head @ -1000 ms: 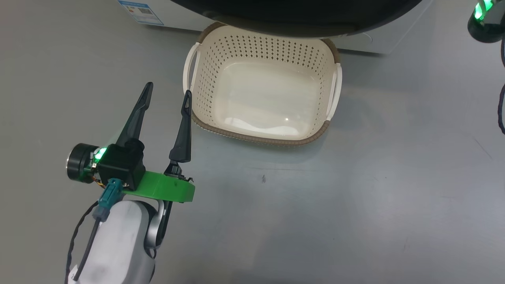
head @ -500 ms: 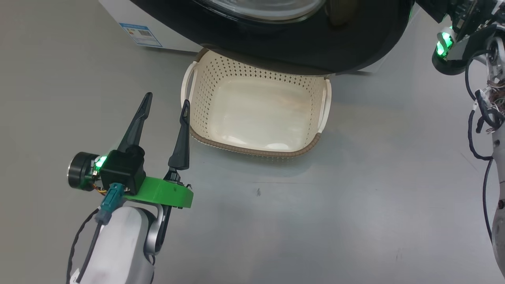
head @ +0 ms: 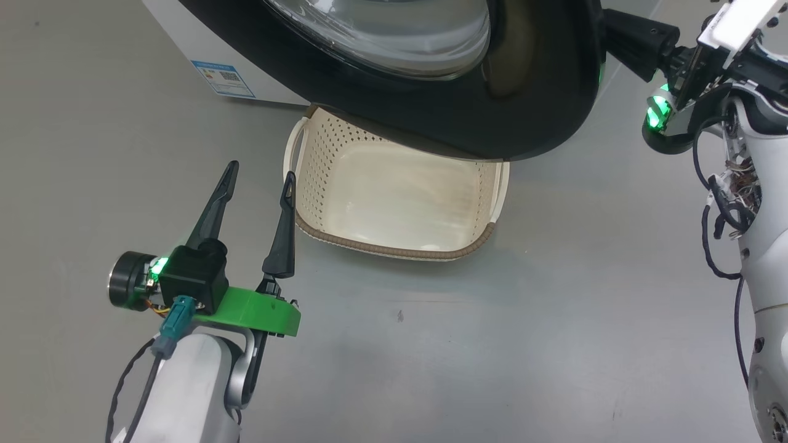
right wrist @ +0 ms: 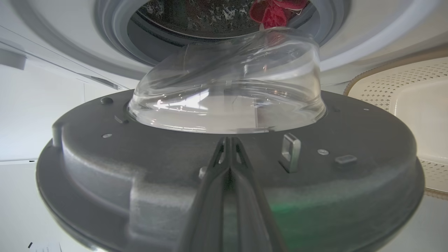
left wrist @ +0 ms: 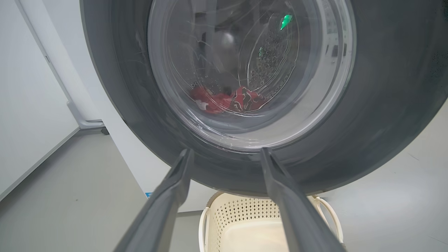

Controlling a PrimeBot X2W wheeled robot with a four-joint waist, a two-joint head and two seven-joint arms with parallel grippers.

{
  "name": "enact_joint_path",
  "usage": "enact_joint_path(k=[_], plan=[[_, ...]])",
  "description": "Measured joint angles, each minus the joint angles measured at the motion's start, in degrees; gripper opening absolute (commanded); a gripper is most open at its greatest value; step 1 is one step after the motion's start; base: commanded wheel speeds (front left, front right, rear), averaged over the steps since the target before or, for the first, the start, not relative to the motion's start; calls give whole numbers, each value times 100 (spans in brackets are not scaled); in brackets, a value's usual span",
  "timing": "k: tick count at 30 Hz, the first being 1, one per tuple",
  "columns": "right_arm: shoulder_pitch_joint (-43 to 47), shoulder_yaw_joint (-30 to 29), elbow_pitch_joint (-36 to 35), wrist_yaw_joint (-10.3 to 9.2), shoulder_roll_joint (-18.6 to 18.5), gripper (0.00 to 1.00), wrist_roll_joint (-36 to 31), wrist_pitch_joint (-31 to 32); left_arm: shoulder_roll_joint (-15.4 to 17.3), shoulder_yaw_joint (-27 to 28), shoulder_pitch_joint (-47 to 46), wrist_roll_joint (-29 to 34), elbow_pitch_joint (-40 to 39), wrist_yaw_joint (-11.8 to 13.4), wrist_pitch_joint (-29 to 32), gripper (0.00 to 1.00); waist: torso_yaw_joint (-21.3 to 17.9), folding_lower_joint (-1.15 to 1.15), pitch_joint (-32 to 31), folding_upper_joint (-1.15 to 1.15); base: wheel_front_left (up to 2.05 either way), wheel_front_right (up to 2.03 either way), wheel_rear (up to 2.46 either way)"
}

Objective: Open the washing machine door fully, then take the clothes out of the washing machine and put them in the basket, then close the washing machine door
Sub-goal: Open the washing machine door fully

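Note:
The washing machine door (head: 529,92), glossy black with a glass bowl (head: 394,37), stands partly open and overhangs the far part of the cream basket (head: 394,246) on the floor. My right gripper (head: 622,34) reaches behind the door's right edge. In the right wrist view it (right wrist: 227,140) is shut, tips against the door's grey inner face (right wrist: 140,157) just below the bowl. The red clothes (right wrist: 273,10) lie in the steel drum and also show through the glass (left wrist: 227,99). My left gripper (head: 260,175) hangs open and empty beside the basket's left rim, facing the door (left wrist: 385,105).
The white washing machine (head: 184,37) with its blue label (head: 223,78) stands at the upper left. A metal latch hook (right wrist: 290,152) sticks up from the door's inner face, right of my shut fingers. Grey floor spreads around the basket.
The head camera has tilted up. The door has swung further out over the basket, and my right arm has come into view at its right edge. The left gripper stays open in place.

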Motion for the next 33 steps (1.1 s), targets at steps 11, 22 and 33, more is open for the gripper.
enact_joint_path(k=[11,22,33], plan=[[524,220,-157,46,219,0,52,305,1,-1,130,0,76,-30,0,100,14,0,-268,0,0,0,0],[1085,417,-420,89,355,0,166,559,2,-29,255,-48,116,-71,0,100,109,0,-543,0,0,0,0],[1455,778,-817,140,681,0,315,659,4,-26,398,-48,185,-81,0,100,197,0,-800,0,0,0,0]])
